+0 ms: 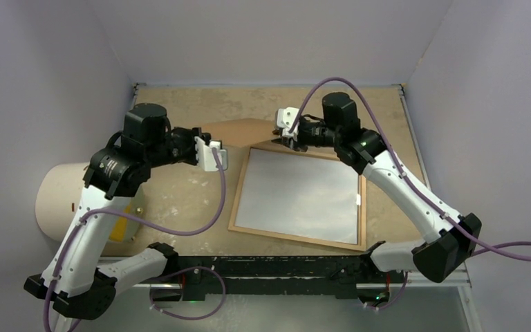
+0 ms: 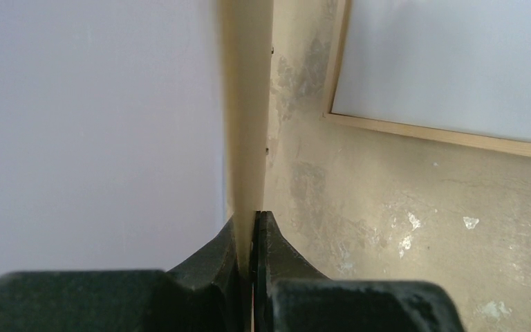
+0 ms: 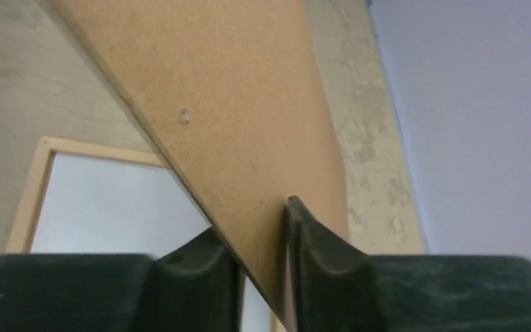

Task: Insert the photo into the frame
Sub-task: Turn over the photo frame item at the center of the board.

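The photo's coloured face shows in no view. The pale rectangle point(image 1: 297, 190) inside the frame point(image 1: 290, 237) may be its white back or only the glass, and I cannot tell which. The frame lies flat on the tabletop point(image 1: 180, 187), right of centre and slightly skewed, and it looks longer from left to right than from far edge to near edge. Over its far side the brown backing board point(image 1: 245, 131) is tilted up off the tabletop, its long axis running left to right along that side, one end toward each arm. The left jaws are together, clamped on a thin panel seen edge-on, which I take to be the board's left end, just off the frame's far left corner. The right jaws stand one on each side of the board's right end, above the frame's far side; whether they pinch it yet I cannot tell. As I judge it, the coming move turns on this board: the frame's opening lies nearward of and below both sets of jaws, and the right jaws are the nearer to it
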Robot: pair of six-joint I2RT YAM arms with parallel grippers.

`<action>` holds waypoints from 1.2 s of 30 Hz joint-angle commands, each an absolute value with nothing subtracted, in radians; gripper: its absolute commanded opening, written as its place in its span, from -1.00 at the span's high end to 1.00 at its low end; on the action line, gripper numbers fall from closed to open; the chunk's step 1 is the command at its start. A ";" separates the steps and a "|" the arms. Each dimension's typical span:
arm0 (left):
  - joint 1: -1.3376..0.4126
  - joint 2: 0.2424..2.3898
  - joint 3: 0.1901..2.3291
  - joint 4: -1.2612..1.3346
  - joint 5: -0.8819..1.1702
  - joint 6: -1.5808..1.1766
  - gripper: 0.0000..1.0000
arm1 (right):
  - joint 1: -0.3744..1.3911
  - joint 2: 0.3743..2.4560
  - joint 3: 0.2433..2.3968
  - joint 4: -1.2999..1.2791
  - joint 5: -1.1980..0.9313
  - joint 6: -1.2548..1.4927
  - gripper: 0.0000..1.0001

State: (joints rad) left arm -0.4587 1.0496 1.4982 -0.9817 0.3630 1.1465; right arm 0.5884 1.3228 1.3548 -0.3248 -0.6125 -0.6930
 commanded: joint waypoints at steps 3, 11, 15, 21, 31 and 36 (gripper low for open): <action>-0.459 1.033 1.558 -0.843 0.396 1.157 1.00 | 0.589 1.277 1.262 -0.043 -0.669 -0.712 1.00; -0.459 0.985 1.453 -0.498 0.241 0.996 -0.60 | 0.590 1.231 1.187 0.299 -0.512 -0.424 1.00; -0.458 0.990 1.463 -0.339 0.144 0.911 -0.67 | 0.588 1.268 1.250 0.351 -0.417 -0.275 1.00; -0.459 1.021 1.524 -0.628 0.322 0.908 -0.74 | 0.565 1.308 1.345 0.445 -0.275 -0.058 1.00; -0.460 1.236 1.198 -0.793 0.420 0.670 -0.82 | 0.502 1.372 1.623 0.135 -0.032 0.163 1.00; -0.459 1.377 1.097 -0.608 0.461 0.420 -0.82 | 0.463 1.348 1.673 -0.051 0.073 0.207 1.00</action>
